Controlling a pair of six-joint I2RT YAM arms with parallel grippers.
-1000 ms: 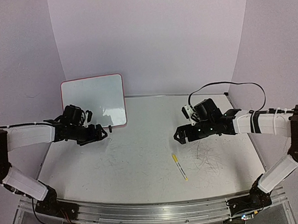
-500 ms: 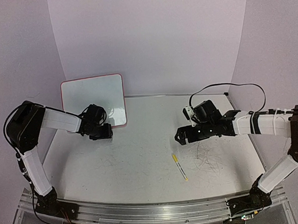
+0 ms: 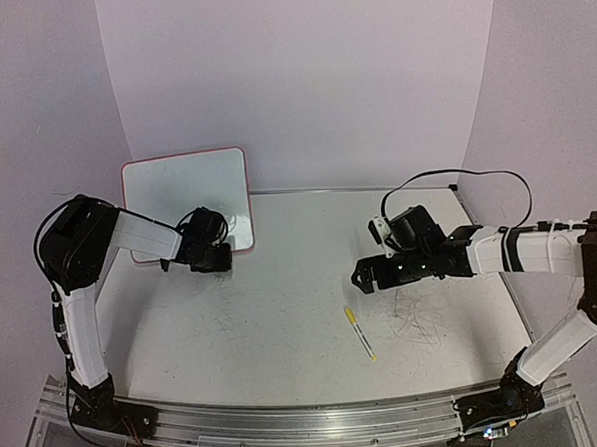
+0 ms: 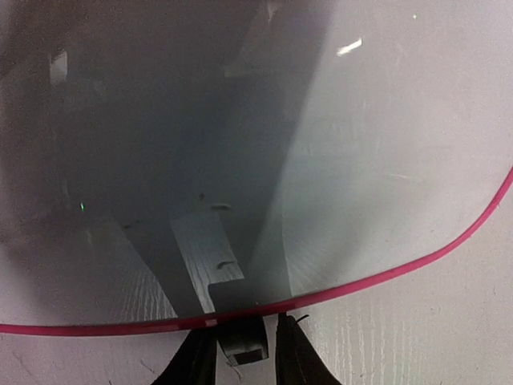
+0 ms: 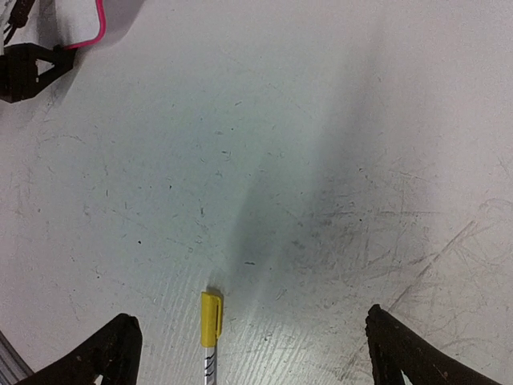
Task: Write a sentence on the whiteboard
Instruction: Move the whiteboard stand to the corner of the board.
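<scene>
The whiteboard (image 3: 187, 199), glossy white with a pink-red rim, leans against the back wall at the far left and fills the left wrist view (image 4: 337, 144). The sentence is out of view; the board's surface reads blank. My left gripper (image 3: 222, 256) sits at the board's lower right edge, its jaws drawn in narrow around a black clip foot (image 4: 243, 341). My right gripper (image 3: 362, 276) hovers wide open over the table, holding nothing. A marker with a yellow cap (image 3: 360, 332) lies on the table just below it, its cap (image 5: 211, 316) between the spread fingers.
Dark scribble marks (image 3: 416, 315) stain the table under the right arm. Purple walls close in the back and both sides. A black cable (image 3: 476, 174) loops above the right forearm. The board's corner (image 5: 90, 32) shows at the right wrist view's top left.
</scene>
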